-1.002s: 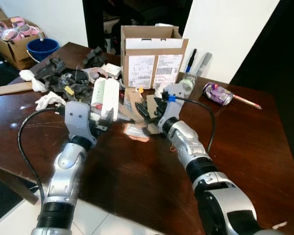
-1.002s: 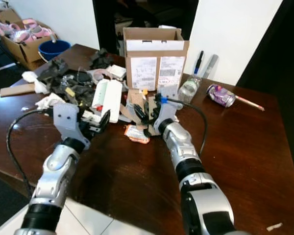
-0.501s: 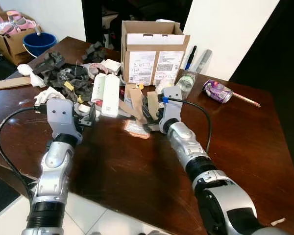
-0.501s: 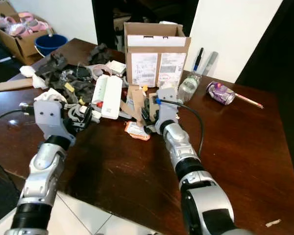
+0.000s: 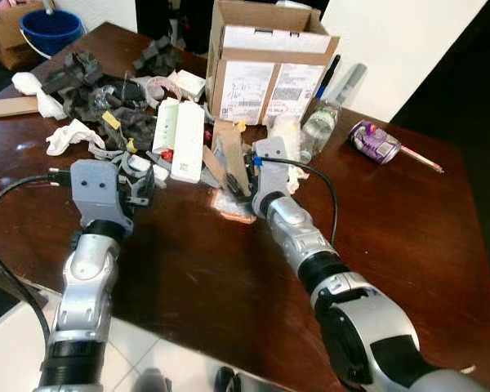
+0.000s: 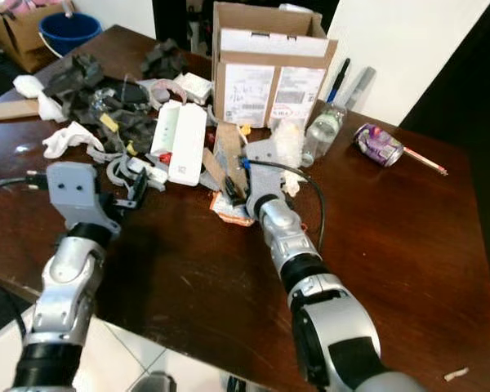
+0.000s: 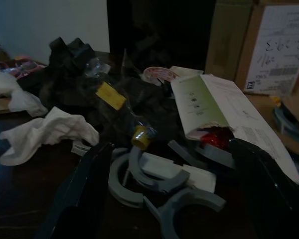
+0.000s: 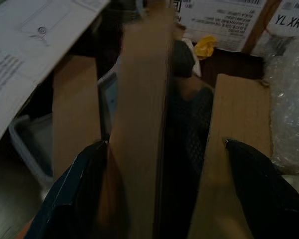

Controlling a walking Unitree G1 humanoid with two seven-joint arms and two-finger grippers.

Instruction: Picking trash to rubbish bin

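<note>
The left gripper [image 5: 140, 181], fingers spread, has drawn back beside the grey clips [image 7: 154, 181], while the right gripper [image 8: 159, 199] spreads around upright cardboard scraps [image 8: 142, 124] in the table's trash, nothing grasped yet.

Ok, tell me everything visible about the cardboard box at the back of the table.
The cardboard box is brown corrugated card, upright on the dark wooden table near its far edge, top flaps open. Two white printed shipping labels cover its front face, with a white strip above them. Cardboard scraps and a clear plastic bottle lie against its base.
</note>
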